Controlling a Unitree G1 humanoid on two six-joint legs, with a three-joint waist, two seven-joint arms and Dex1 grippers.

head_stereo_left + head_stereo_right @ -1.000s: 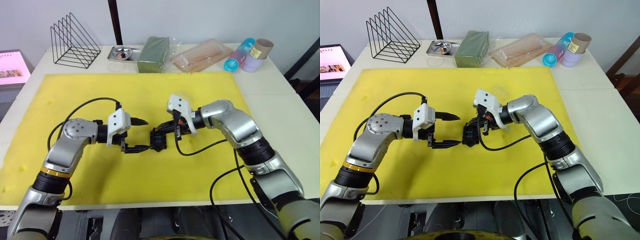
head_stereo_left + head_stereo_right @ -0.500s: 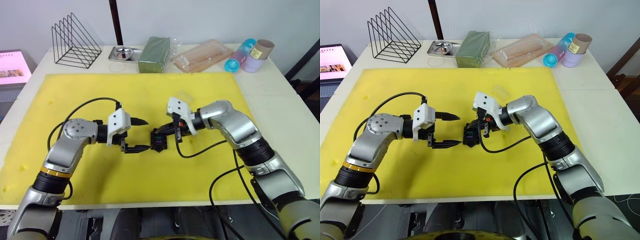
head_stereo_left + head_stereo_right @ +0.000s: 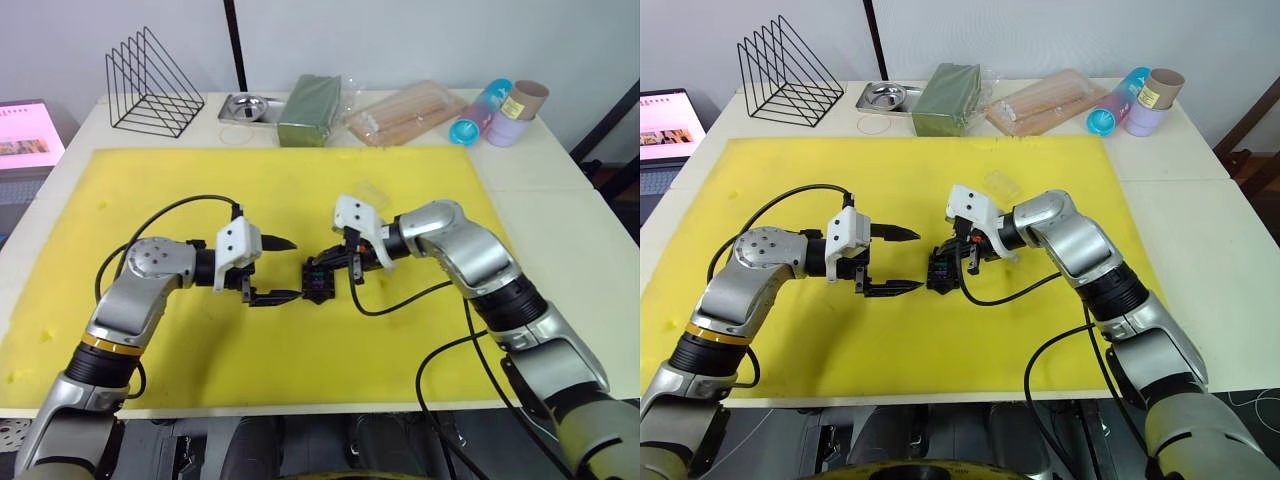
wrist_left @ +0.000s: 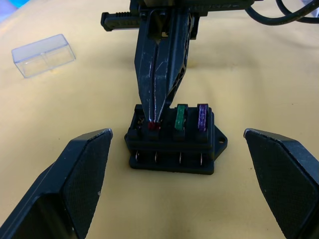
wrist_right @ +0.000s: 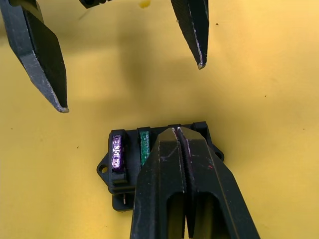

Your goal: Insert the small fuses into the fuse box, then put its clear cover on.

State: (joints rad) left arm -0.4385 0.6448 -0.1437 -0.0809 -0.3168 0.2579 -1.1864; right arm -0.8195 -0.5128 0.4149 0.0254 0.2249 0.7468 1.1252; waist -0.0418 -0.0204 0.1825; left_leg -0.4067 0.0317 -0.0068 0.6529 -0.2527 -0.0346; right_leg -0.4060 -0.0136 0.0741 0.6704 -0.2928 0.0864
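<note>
The black fuse box (image 3: 318, 279) lies on the yellow mat (image 3: 200, 390) between my two grippers. Green (image 4: 181, 118) and purple (image 4: 202, 115) fuses stand in its slots. A red fuse (image 4: 153, 126) sits in the adjoining slot. My right gripper (image 4: 155, 117) is shut, its tips resting on top of that red fuse. My left gripper (image 3: 295, 268) is open just left of the box, one finger (image 4: 84, 174) on each side, touching nothing. The clear cover (image 4: 44, 55) lies on the mat behind the right gripper, also seen from above as the cover (image 3: 372, 190).
Along the back of the table stand a wire rack (image 3: 150, 85), a metal tray (image 3: 245, 105), a dark green block (image 3: 310, 108), a clear bag of sticks (image 3: 405, 112) and some cups (image 3: 500, 108). A lit screen (image 3: 25, 135) is at far left. Black cables loop beside both arms.
</note>
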